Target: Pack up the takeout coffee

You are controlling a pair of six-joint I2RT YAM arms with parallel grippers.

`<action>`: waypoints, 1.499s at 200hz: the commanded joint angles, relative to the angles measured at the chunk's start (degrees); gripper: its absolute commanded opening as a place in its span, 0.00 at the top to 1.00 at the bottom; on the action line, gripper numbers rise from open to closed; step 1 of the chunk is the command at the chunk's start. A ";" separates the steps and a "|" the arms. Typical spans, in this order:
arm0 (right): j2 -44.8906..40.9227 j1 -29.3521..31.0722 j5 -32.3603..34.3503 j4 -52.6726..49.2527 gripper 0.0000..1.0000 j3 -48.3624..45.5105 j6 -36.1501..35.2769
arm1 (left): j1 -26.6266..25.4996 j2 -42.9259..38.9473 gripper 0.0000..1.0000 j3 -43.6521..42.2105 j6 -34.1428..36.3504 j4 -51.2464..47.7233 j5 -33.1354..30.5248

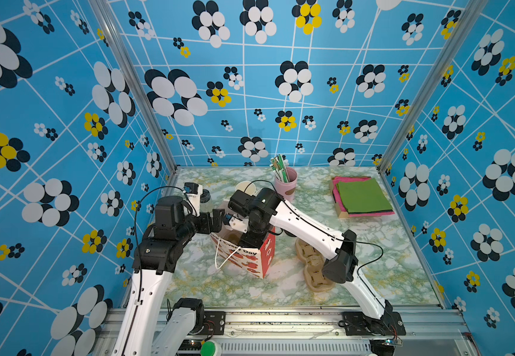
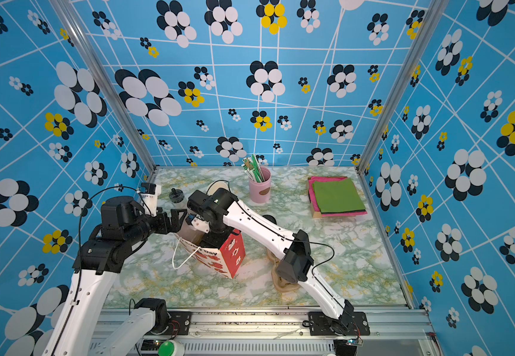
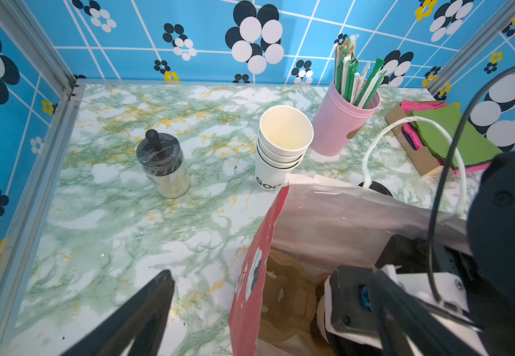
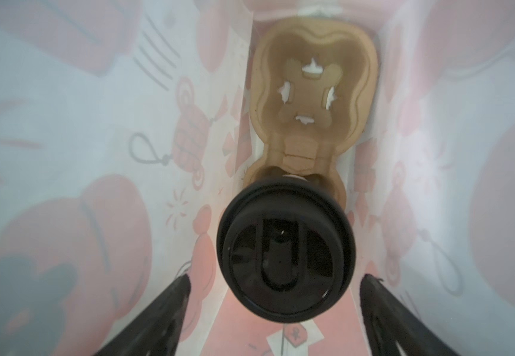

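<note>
Takeout coffee (image 4: 285, 252) in bag (image 4: 65, 123) (cup hidden under lid (image 4: 284, 197)); right gripper (image 4: 277, 277), left gripper (image 3: 271, 274) spread, empty.

Stack of lidless white cups (image 3: 282, 145) just beside pink tumbler (image 3: 341, 123) holding wrapped straws (image 3: 354, 77). Glass shaker (image 3: 163, 166) stands apart. Green napkins (image 1: 362, 195) near right wall.

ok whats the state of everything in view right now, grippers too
takeout coffee: lidded, upright, standing in the carrier
carrier: inside the bag, far slot empty
bag: upright, mouth open
right gripper: open, either side of the coffee, inside bag
left gripper: open, at bag's rim
cup stack: upright, lidless
shaker jar: upright, capped
pink cup: upright, full of straws
spare carriers: stacked beside the bag
</note>
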 commanded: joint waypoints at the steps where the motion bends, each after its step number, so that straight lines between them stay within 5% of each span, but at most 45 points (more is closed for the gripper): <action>1: -3.04 0.37 -0.88 -2.18 0.10 3.06 -0.05 | 0.31 -0.26 0.01 -0.53 -0.06 0.03 0.67; 81: -6.19 0.33 -0.17 1.12 0.01 6.53 0.15 | 0.32 -0.13 0.01 0.13 -0.40 0.20 0.42; 181: -6.96 0.27 0.26 4.59 0.01 6.74 -0.87 | 0.32 0.18 0.01 0.89 -0.50 -0.33 -0.21; 300: -7.10 0.11 0.62 6.09 0.20 6.30 -1.05 | 0.32 -0.35 0.01 5.27 0.81 -1.60 -3.77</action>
